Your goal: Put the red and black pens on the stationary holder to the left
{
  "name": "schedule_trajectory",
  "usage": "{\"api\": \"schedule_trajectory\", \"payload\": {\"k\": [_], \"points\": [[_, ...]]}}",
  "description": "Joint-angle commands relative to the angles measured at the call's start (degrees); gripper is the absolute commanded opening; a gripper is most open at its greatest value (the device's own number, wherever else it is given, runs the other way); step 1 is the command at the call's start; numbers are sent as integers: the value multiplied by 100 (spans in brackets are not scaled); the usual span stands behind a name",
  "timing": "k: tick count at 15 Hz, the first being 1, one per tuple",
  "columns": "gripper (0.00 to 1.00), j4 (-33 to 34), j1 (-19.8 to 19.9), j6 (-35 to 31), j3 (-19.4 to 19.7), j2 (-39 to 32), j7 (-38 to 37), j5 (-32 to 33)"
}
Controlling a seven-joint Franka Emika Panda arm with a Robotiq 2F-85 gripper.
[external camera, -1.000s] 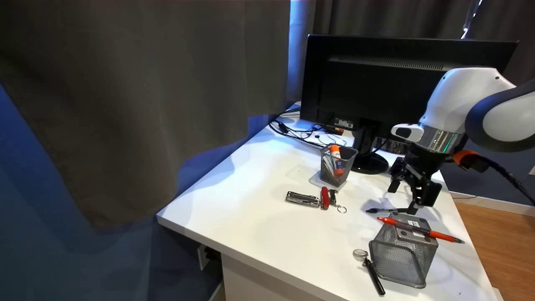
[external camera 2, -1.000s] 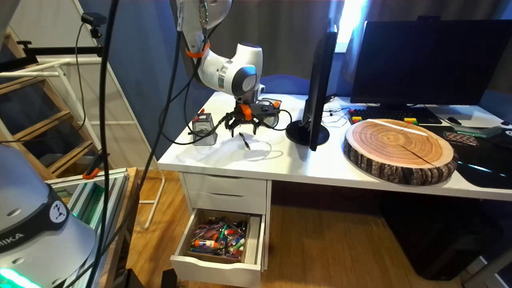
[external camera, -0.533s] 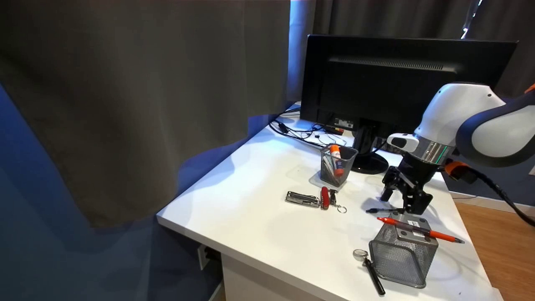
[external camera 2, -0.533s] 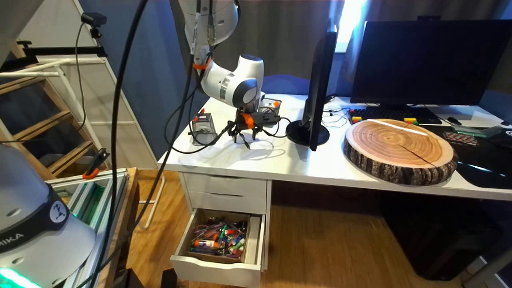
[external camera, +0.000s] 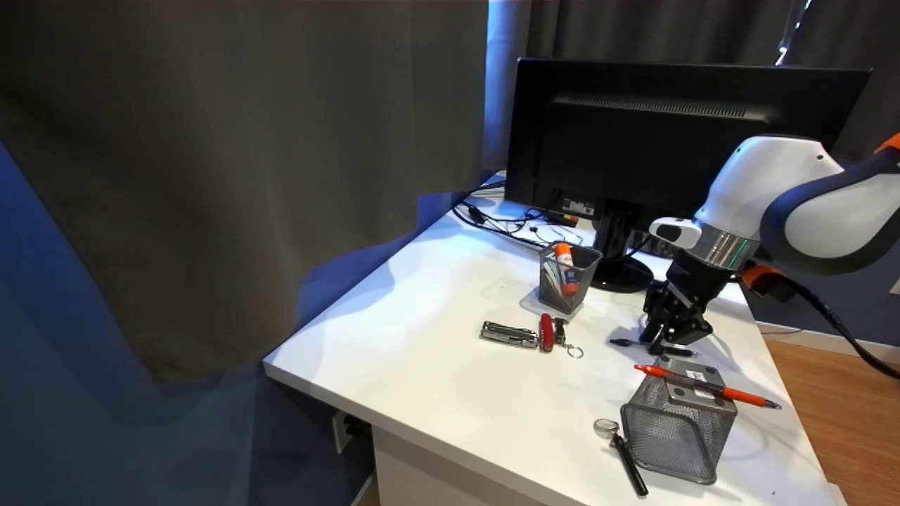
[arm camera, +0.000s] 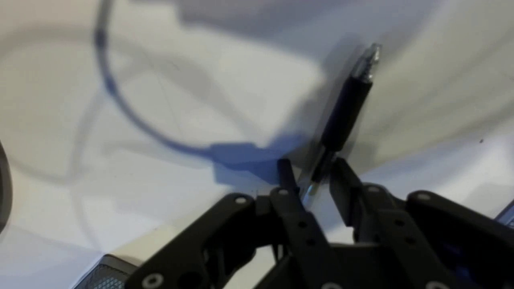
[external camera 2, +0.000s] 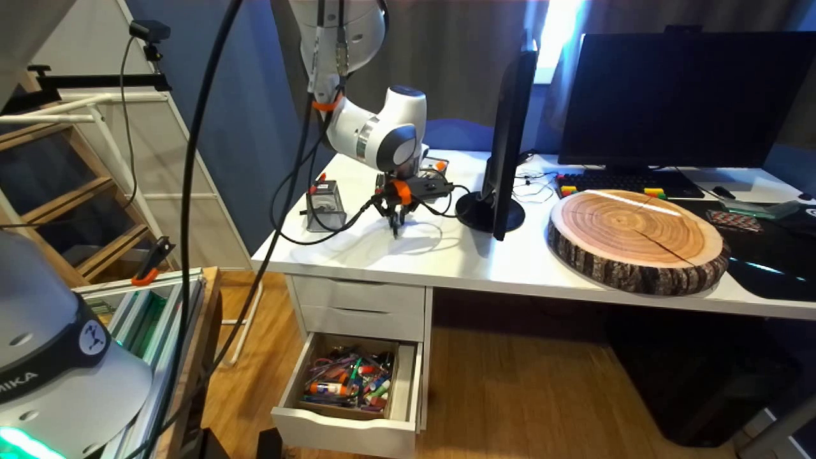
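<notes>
Black pen (arm camera: 342, 122), slightly shifted, lies between the fingers (arm camera: 287, 176) of the claw (arm camera: 311, 166).

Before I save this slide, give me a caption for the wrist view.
End effector straddling a shiny-tipped black pen, white desktop beneath.

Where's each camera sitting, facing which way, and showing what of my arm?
Wrist view: on the wrist, facing down at desk and black pen; end effector at the bottom.
An exterior view: beyond the desk's end, facing the monitor from behind; the outer arm shows.
An exterior view: raised, before the open drawer, facing across the desk; more arm and a white robot section lettered MIKA show.
Both exterior views share the end effector, monitor, and red pen on the mesh holder.
</notes>
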State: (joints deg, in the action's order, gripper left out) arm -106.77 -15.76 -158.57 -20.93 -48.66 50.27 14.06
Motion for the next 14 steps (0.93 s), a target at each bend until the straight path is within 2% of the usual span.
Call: {"api": "schedule_trajectory", "payload": {"k": [1, 8, 12, 14], "points": [[1, 6, 107, 9, -71, -56, 28, 65], [3, -489, 138, 17, -140, 614, -199, 6], [3, -922, 251, 156, -378, 1172, -378, -179], [3, -1157, 440, 277, -660, 1413, -411, -414]]}}
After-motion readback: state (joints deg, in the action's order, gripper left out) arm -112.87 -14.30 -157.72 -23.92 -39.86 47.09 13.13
